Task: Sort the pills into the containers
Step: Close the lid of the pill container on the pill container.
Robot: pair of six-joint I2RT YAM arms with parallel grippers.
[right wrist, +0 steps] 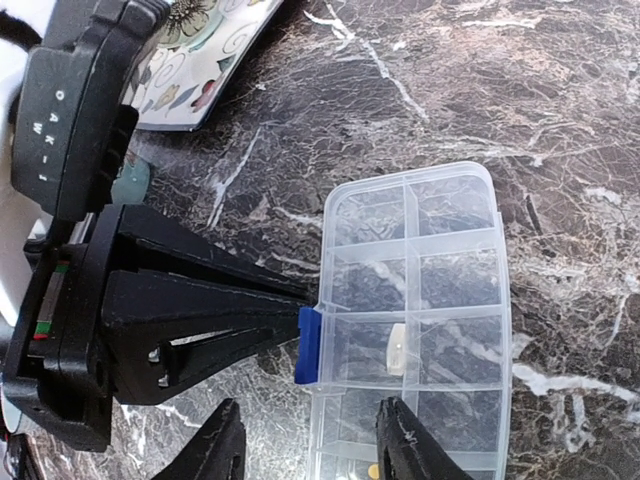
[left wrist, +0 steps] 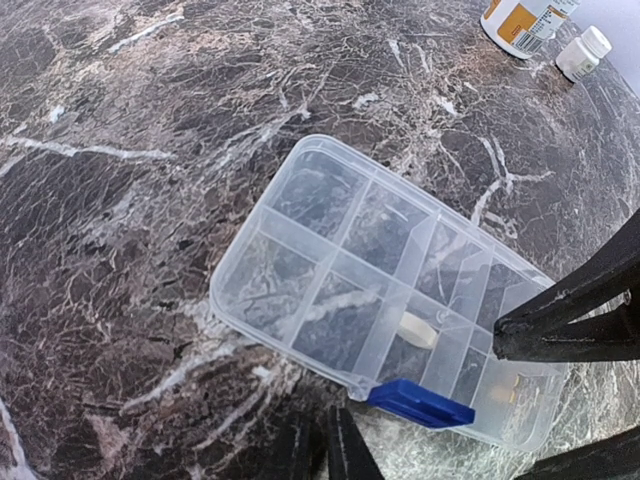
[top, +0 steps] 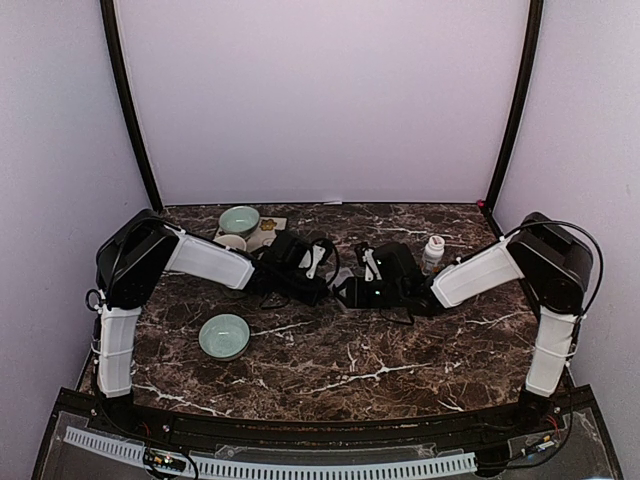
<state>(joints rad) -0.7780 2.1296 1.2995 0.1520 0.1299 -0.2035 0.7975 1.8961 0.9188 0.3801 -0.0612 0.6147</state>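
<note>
The clear pill-organiser box (left wrist: 330, 260) lies flat on the marble table, with a blue latch (left wrist: 420, 403) on its long side. It also shows in the right wrist view (right wrist: 440, 270). A white pill (left wrist: 418, 330) lies in a middle compartment, and a small yellow pill (right wrist: 372, 470) in one nearer the end. My left gripper (left wrist: 333, 425) is shut and empty, its tips at the blue latch (right wrist: 308, 345). My right gripper (right wrist: 312, 445) is open, one finger over the box and the other outside its latch-side edge. From above, both grippers (top: 340, 285) meet at mid-table and hide the box.
Two pale green bowls stand on the left, one at the back (top: 239, 220) and one nearer (top: 224, 335). A flowered tray (top: 268, 232) lies beside the back bowl. A white-capped bottle (top: 433, 254) stands at the right. Two bottles (left wrist: 520, 20) show beyond the box.
</note>
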